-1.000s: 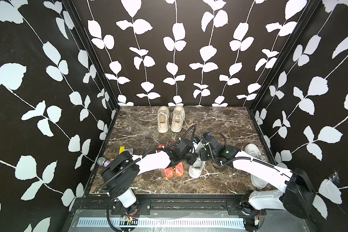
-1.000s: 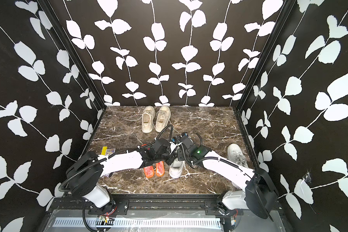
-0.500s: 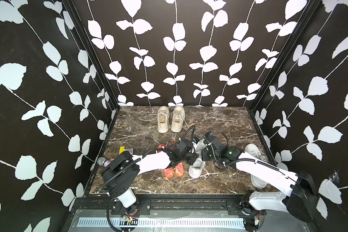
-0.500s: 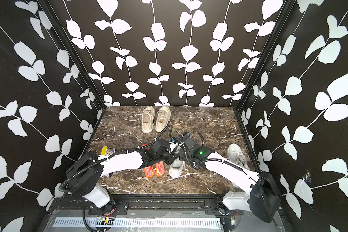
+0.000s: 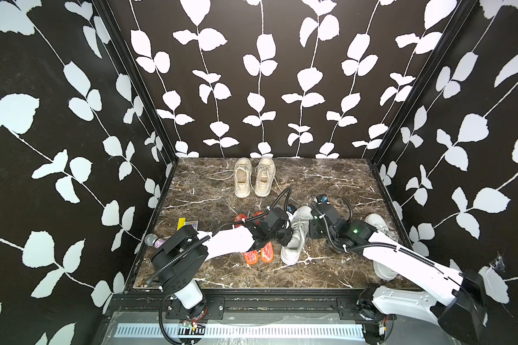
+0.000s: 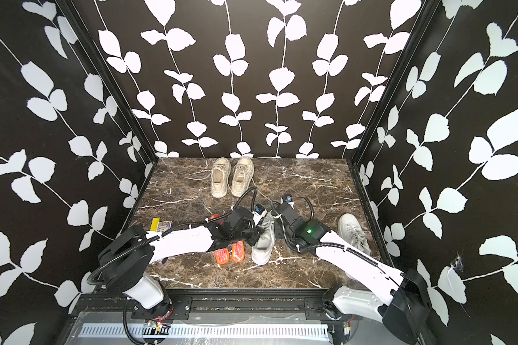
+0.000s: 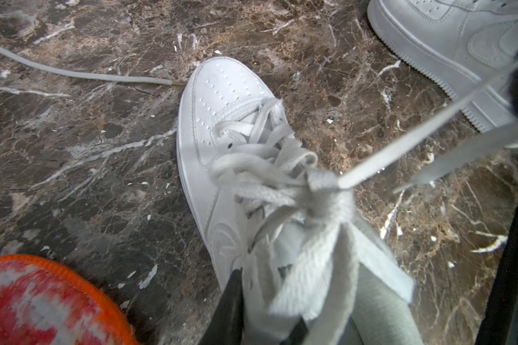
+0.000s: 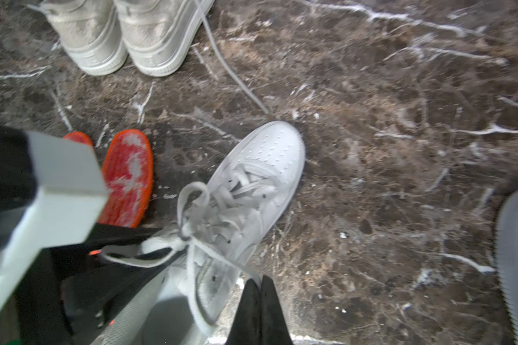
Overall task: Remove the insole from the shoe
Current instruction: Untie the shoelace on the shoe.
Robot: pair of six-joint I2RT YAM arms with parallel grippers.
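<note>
A white laced shoe (image 5: 293,239) (image 6: 263,242) lies mid-table, toe toward the back wall. My left gripper (image 7: 266,298) is shut on the shoe's upper side wall near the collar, one black finger (image 7: 231,301) outside it; in a top view the left gripper (image 5: 285,236) sits at the shoe's left flank. My right gripper (image 8: 259,282) is shut, its tips pinching a lace end (image 8: 222,257). That lace (image 7: 401,149) runs taut from the knot away from the shoe. In a top view the right gripper (image 5: 311,231) hangs beside the shoe's toe end. The insole is hidden inside the shoe.
Two orange-red foot-shaped pieces (image 5: 259,254) lie just left of the shoe. A second white sneaker (image 5: 377,224) sits under the right arm. A beige pair (image 5: 253,177) stands at the back with a loose lace. A glittery microphone (image 5: 154,240) and cards (image 5: 187,224) lie at the left edge.
My right gripper has moved to the right, away from the shoe, and the lace now stretches taut. The left arm has stayed at the shoe's side.
</note>
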